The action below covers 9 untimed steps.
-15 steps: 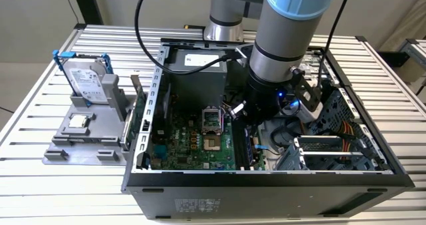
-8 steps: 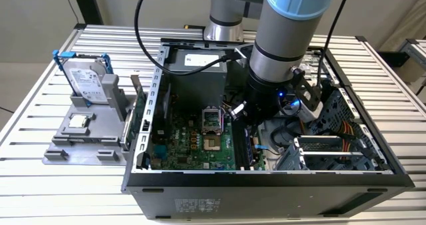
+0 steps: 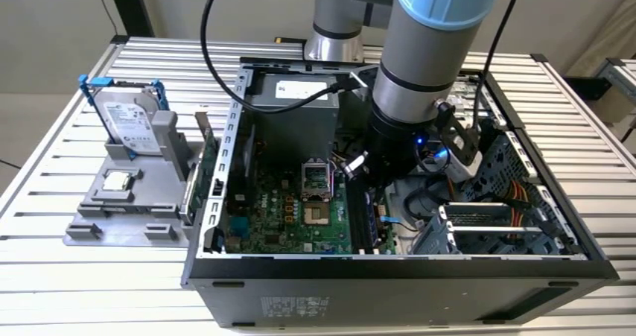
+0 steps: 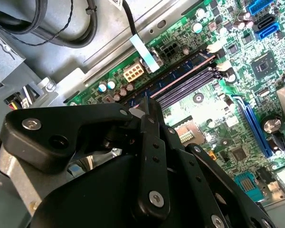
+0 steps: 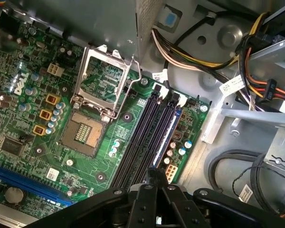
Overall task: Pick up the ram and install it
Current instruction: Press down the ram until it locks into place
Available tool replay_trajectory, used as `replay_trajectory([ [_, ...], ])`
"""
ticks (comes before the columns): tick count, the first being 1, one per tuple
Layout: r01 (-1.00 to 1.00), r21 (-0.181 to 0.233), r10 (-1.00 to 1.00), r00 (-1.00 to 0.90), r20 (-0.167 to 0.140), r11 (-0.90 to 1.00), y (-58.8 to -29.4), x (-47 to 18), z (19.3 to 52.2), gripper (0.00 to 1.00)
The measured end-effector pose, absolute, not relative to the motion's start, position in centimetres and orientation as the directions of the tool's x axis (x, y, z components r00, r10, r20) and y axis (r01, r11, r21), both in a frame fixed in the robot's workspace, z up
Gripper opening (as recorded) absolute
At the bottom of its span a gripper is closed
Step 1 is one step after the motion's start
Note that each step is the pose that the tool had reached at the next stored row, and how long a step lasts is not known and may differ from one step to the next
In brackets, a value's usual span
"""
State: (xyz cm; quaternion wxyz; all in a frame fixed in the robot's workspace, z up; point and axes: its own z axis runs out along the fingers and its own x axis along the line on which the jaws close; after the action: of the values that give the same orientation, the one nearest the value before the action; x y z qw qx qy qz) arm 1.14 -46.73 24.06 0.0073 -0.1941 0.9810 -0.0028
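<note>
The arm reaches down into the open computer case [image 3: 398, 265], which lies on its side on the slatted surface [image 3: 89, 276] so that the motherboard [image 3: 288, 217] faces up and can be worked from above; the claw [image 5: 154, 183] hangs low over the bank of black memory slots [image 5: 147, 133], its linkage drawn in narrow, the fingertips [image 4: 149, 107] pressed close together in the second wrist view; in the first wrist view a long bluish strip, which I judge to be the ram [image 5: 165, 140], already stands edge-down in the slot nearest the drive bays, running the length of its neighbours, with the white latches [image 5: 180, 99] at the far end of the slots showing beside it; the claw's tips sit right at the near end of that stick, though whether they pinch it, press on it or merely hover above it I cannot tell, since the black linkage hides the contact; the narrow set of the tips would suit either gripping so thin a board by its edge or bearing down on it to seat it; beside the slots the processor socket [image 5: 107, 78] stands with its retaining frame lifted; off to the exterior view's left, a grey holder [image 3: 124, 202] on the surface keeps the hard drive [image 3: 129, 124] upright in its blue frame and a small square chip [image 3: 118, 179] flat, well apart from the case.
</note>
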Motion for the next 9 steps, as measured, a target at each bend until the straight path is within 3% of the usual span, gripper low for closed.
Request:
replay_trajectory([
  [9, -0.391, -0.008, -0.391, -0.92, -0.014, 0.92, -46.73, 1.14, 23.99, 0.0],
])
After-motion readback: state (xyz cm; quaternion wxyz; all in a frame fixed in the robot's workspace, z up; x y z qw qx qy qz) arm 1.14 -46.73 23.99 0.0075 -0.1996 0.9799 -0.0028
